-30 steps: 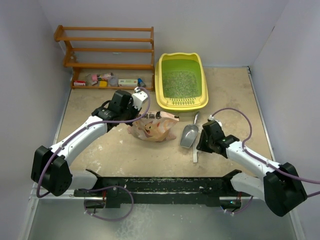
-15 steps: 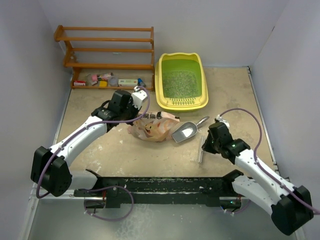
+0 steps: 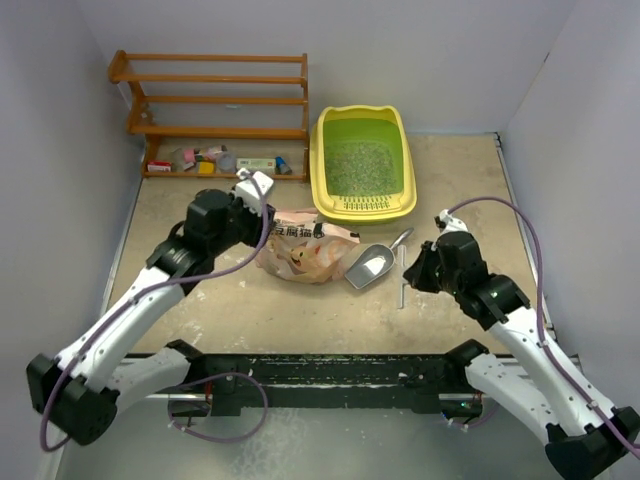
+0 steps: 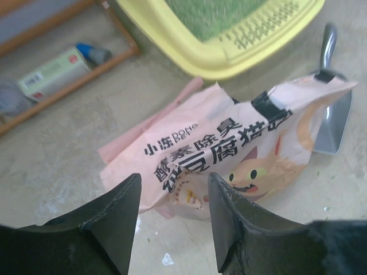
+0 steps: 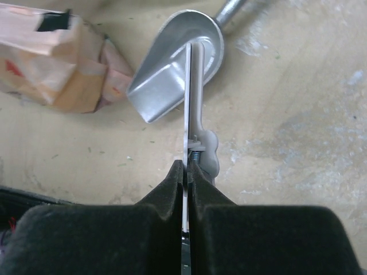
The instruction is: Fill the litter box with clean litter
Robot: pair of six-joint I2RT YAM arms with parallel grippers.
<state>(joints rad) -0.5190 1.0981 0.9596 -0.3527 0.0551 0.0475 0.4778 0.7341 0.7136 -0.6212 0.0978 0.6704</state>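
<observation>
Litter box: the yellow tray stood at the far side of the surface, right of the wooden rack, its slotted lip facing the arms.
Litter: pale granules lay in the green basin, covering most of its floor; in the left wrist view they were only a blur.
Bag: the pink-tan printed bag lay crumpled on its side near the tray's front lip, not touching it, with a cat face and black characters on top.
Scoop: the grey scoop lay just right of the bag, bowl towards the bag and handle pointing away to the far right.
Left pincer: released; in its wrist view the left pincer hung over the bag's near edge with its fingers spread and nothing between them.
Right pincer: clenched; the right pincer gripped a thin bar near its middle.
Bar: grey plastic and metal with a small spring, seen edge-on; its far end overlapped the scoop's bowl in the right wrist view, and contact could not be told.
Rack: small packets sat on the bottom shelf; the upper shelves held nothing visible.
</observation>
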